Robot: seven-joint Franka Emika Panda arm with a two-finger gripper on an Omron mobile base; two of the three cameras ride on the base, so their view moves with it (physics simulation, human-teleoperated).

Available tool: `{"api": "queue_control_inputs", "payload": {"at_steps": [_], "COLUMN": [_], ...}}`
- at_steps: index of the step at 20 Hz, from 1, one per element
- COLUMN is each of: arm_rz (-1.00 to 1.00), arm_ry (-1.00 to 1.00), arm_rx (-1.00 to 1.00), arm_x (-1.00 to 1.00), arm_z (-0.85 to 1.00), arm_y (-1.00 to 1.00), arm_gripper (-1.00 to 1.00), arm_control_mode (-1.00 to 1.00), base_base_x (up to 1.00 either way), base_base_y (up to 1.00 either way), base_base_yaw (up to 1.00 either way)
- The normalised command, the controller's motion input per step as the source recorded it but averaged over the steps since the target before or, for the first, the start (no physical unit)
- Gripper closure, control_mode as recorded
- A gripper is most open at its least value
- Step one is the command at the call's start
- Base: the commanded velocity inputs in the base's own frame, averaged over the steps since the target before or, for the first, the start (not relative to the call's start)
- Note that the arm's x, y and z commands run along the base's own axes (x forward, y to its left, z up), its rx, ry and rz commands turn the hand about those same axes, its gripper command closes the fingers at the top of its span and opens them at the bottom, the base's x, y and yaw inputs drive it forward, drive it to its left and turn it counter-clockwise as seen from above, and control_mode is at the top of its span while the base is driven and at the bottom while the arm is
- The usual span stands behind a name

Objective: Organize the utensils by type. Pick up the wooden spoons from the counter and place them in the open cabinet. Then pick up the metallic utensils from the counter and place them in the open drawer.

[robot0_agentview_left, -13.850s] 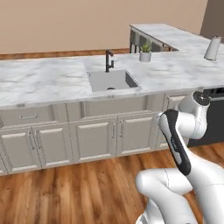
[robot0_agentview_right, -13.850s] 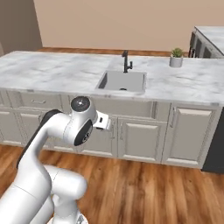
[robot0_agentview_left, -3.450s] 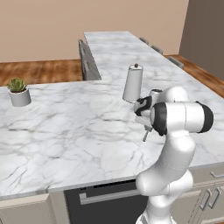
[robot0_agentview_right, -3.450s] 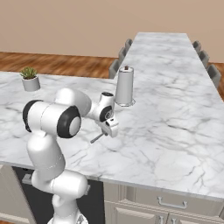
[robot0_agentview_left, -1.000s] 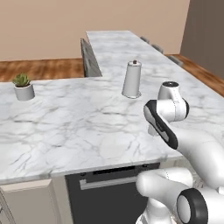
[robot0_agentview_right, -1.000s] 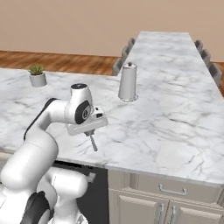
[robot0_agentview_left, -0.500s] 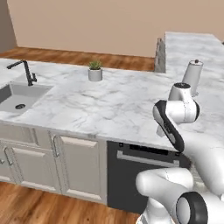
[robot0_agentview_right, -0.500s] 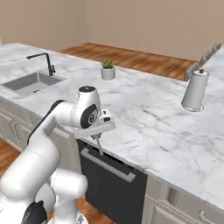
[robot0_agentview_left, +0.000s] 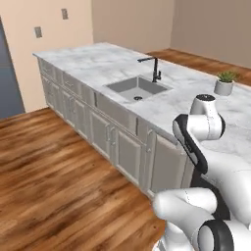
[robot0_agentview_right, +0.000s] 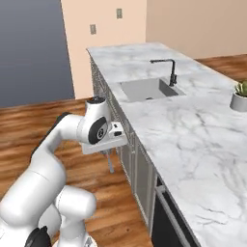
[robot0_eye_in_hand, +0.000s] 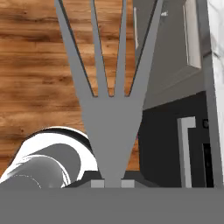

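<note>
My gripper (robot0_agentview_right: 107, 149) is shut on the dull grey steel fork (robot0_agentview_right: 110, 162), which hangs down from the hand over the wooden floor, just off the counter's front edge. In the hand view the fork (robot0_eye_in_hand: 107, 105) rises from between the fingertips of the gripper (robot0_eye_in_hand: 112, 184), its prongs spreading toward the top. The white marble counter (robot0_agentview_right: 193, 125) runs along the right; in the left base view the counter (robot0_agentview_left: 108, 61) lies behind my arm. The wooden spoons, the copper fork, the open cabinet and the open drawer are out of view.
A sink (robot0_agentview_right: 147, 89) with a black faucet (robot0_agentview_right: 169, 70) is set in the counter, and a small potted plant (robot0_agentview_right: 240, 95) stands further along. Below the counter are shut beige base units (robot0_agentview_left: 112, 142) and a dark appliance front (robot0_eye_in_hand: 192, 144). Wooden floor (robot0_agentview_left: 54, 181) lies open to the left.
The whole picture has shifted as the base drove and turned along the counter: the paper towel holder is gone from view and the sink has moved toward the middle. The fork stays in the gripper.
</note>
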Motion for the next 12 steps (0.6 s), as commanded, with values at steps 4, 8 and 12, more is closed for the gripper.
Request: {"api": "queue_control_inputs", "payload": {"at_steps": [4, 8, 12], "arm_rz": [0.0, 0.0, 0.0], "arm_ry": [0.0, 0.0, 0.0], "arm_rx": [0.0, 0.0, 0.0], "arm_x": [0.0, 0.0, 0.0], "arm_z": [0.0, 0.0, 0.0], "arm_y": [0.0, 0.0, 0.0], "arm_gripper": [1.0, 1.0, 1.0], "arm_control_mode": [1.0, 1.0, 1.0], "base_base_x": [-0.04, 0.27, 0.49], "base_base_y": [0.37, 0.89, 1.0], "base_base_yaw": [0.98, 0.32, -0.03]}}
